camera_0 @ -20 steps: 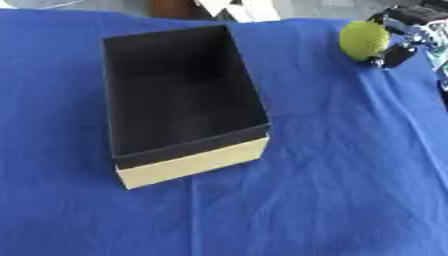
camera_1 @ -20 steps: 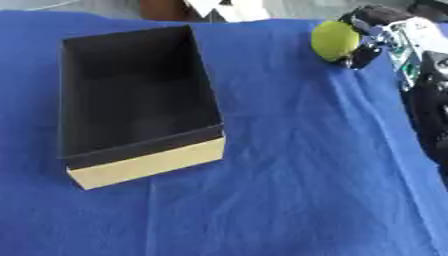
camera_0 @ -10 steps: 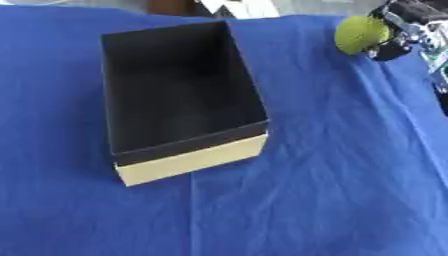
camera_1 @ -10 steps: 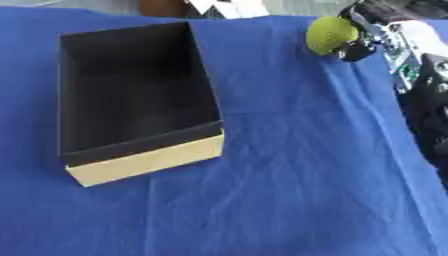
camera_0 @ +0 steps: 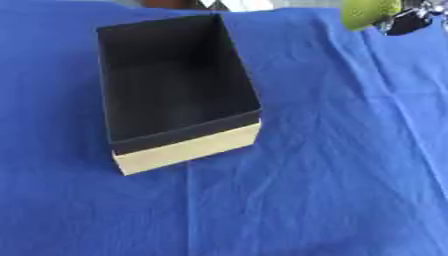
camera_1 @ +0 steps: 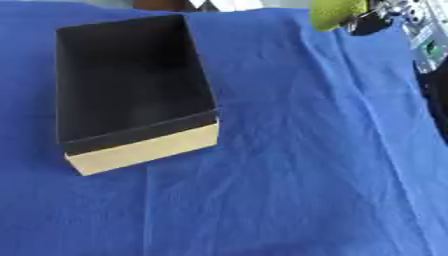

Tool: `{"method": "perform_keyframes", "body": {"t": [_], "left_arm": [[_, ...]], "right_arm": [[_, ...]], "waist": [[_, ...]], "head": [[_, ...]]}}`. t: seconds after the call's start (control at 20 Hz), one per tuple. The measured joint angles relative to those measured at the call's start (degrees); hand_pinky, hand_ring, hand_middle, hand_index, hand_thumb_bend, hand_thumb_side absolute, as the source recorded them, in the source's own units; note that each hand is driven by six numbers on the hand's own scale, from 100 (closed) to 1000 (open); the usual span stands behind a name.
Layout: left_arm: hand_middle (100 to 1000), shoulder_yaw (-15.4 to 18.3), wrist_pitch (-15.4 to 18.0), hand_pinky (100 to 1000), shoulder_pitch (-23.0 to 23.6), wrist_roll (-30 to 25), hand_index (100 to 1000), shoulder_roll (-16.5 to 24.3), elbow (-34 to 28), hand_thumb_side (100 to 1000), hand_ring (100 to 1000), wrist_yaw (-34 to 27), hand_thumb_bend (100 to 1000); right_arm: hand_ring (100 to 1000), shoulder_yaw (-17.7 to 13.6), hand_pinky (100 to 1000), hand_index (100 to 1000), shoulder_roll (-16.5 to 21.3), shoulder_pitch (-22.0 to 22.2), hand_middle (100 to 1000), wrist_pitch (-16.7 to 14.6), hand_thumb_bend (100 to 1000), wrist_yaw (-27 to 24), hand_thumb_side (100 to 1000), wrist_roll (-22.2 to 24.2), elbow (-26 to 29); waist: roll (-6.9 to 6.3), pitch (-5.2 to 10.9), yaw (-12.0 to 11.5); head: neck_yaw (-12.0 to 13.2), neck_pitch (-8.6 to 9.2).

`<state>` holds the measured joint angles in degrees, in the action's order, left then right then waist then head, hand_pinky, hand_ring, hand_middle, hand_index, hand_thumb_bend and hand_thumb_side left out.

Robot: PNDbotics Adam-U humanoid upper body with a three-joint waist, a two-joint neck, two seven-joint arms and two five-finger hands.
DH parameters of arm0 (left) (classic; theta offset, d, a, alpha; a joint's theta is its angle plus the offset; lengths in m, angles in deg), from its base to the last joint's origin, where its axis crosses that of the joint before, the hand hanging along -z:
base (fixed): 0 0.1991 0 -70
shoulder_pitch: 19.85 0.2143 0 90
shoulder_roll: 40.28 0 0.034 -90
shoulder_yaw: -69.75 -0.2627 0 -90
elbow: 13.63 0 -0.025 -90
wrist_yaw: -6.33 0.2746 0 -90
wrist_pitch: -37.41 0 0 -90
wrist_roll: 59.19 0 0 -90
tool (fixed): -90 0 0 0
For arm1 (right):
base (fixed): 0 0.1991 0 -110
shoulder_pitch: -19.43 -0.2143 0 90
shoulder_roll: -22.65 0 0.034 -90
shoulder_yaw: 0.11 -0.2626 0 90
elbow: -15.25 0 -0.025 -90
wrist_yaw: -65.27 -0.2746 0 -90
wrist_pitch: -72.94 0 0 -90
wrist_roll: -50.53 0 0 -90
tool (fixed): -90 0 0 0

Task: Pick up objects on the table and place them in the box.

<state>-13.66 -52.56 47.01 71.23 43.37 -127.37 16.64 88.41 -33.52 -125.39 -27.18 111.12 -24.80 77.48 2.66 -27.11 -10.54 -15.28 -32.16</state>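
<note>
A yellow-green ball point(camera_1: 337, 12) hangs at the top right, partly cut off by the frame's upper edge. My right hand point(camera_1: 374, 19) is curled round it, black fingers showing against its right side, above the blue cloth. The box point(camera_0: 171, 90), black inside with a tan outer wall at its near end, lies open on the left half of the table; I see nothing in it. The ball is well to the right of the box and higher. My left hand shows in neither view.
A blue cloth point(camera_0: 332, 165) with creases covers the whole table. My right forearm point(camera_1: 429, 45) runs down the right edge. Pale objects point(camera_0: 236, 4) sit beyond the table's far edge.
The right hand has lifted the ball upward and slightly right, toward the top edge of the view. The box stays where it was.
</note>
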Motion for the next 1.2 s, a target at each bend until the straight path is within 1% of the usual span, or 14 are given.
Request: {"method": "perform_keyframes", "body": {"t": [0.2, 0.45, 0.6, 0.7, 0.85, 0.95, 1.1, 1.2], "left_arm": [[676, 0.00, 0.00, 517, 0.02, 0.00, 675, 0.00, 0.00, 736, 695, 0.01, 872], [676, 0.00, 0.00, 517, 0.02, 0.00, 675, 0.00, 0.00, 736, 695, 0.02, 871], [676, -0.01, 0.02, 518, 0.00, -0.01, 675, 0.00, 0.00, 737, 695, 0.02, 870], [675, -0.01, 0.05, 519, -0.04, -0.01, 675, 0.00, 0.00, 737, 694, 0.02, 870], [675, -0.03, 0.22, 520, -0.12, -0.06, 676, -0.02, 0.00, 737, 694, 0.01, 869], [675, -0.05, 0.35, 520, -0.14, -0.10, 676, -0.06, 0.00, 737, 694, 0.00, 868], [675, -0.05, 0.52, 521, -0.17, 0.04, 676, -0.21, 0.00, 736, 694, -0.01, 866], [675, -0.05, 0.69, 521, -0.21, 0.29, 676, -0.42, 0.00, 736, 694, -0.03, 866]], "right_arm": [[383, 0.59, 514, 554, 0.72, 2.43, 351, 1.24, 100, -4.56, 100, -1.45, 7.24], [380, 1.53, 515, 563, 1.37, 4.05, 356, 2.90, 100, -10.13, 100, -3.08, 15.75], [390, 2.91, 517, 567, 1.38, 4.84, 368, 4.07, 100, -13.61, 100, -3.22, 22.68], [398, 4.47, 511, 566, 1.11, 4.95, 374, 5.02, 100, -14.71, 100, -2.90, 28.30], [402, 7.91, 513, 565, -1.20, 3.90, 376, 6.63, 100, -14.49, 100, -1.49, 35.88], [407, 10.62, 518, 564, -4.00, 2.07, 378, 7.63, 100, -13.28, 100, 0.14, 39.47], [411, 14.39, 522, 570, -9.02, -0.48, 385, 8.78, 100, -10.41, 100, 2.76, 42.71], [418, 16.43, 530, 570, -12.43, -1.37, 389, 9.13, 100, -8.06, 100, 4.19, 43.58]], "waist": [[0.00, 0.06, 0.24], [0.00, 0.23, 0.22], [0.00, 0.41, 0.13], [0.00, 0.47, -0.11], [-0.01, 0.72, -0.52], [0.00, 0.89, -0.75], [-0.01, 1.12, -0.88], [0.00, 1.14, -0.98]], "head": [[0.00, -0.17], [-0.02, -0.47], [-0.06, -0.49], [-0.25, -0.51], [-0.66, -0.53], [-0.98, -0.55], [-1.18, -0.80], [-1.26, -0.99]]}}
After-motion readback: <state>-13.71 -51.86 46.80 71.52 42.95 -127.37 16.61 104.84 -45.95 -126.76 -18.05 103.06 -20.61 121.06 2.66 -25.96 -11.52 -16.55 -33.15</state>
